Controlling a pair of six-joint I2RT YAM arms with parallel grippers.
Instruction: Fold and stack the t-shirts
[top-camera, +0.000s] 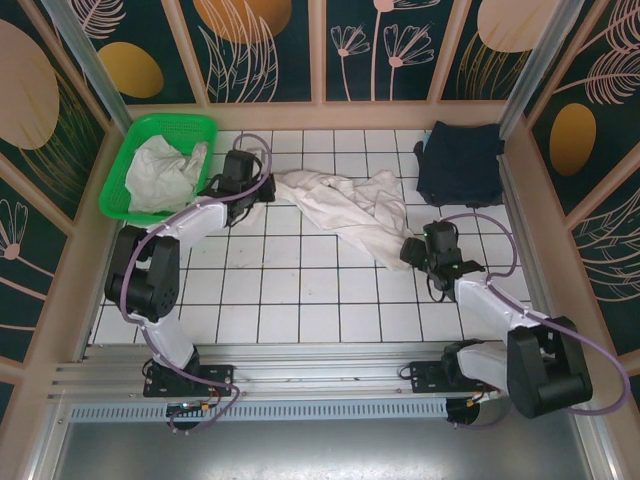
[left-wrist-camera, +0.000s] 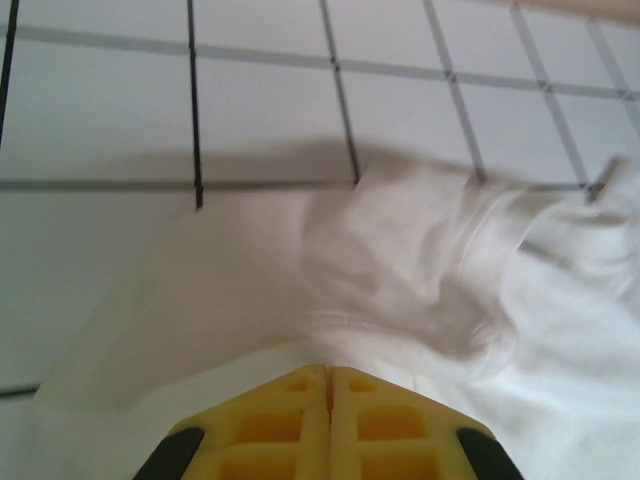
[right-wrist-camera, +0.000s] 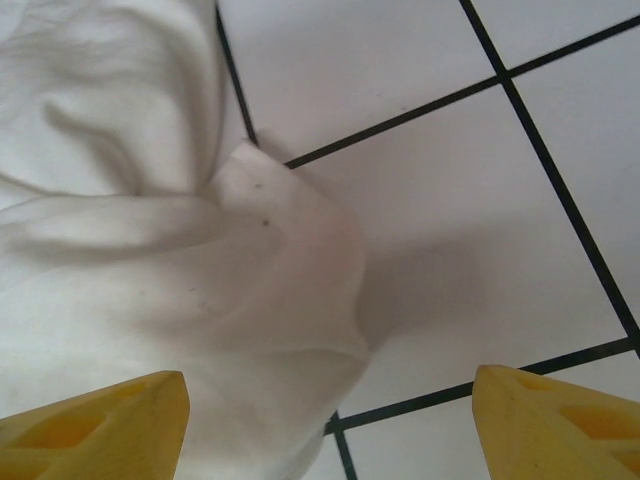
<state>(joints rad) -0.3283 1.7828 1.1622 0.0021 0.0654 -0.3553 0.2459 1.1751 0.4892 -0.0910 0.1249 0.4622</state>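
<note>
Basket (top-camera: 192, 122), green mesh, sits at the far left corner of the table (top-camera: 300, 300) with a crumpled shirt (top-camera: 160, 172) bundled inside. Just right of it, the left gripper (top-camera: 262, 186) meets the left end of the white shirt (top-camera: 345, 208), which lies as a wrinkled band running rightward and toward the near edge across the tiles. At the far right corner a navy shirt (top-camera: 460, 162) lies folded, well apart from the left gripper only. The right gripper (top-camera: 410, 250) sits at the white shirt's near right end.

From above, each arm's body hides its own fingertips. The left wrist view shows the left gripper (left-wrist-camera: 328, 385) with its yellow fingers pressed together and the white shirt (left-wrist-camera: 410, 260) gathered into folds right at their tips, apparently pinched. The right wrist view shows the right gripper (right-wrist-camera: 330, 430) spread wide and holding nothing, with a corner of the white shirt (right-wrist-camera: 200, 290) on the tile between its fingers, nearer the left one.
</note>
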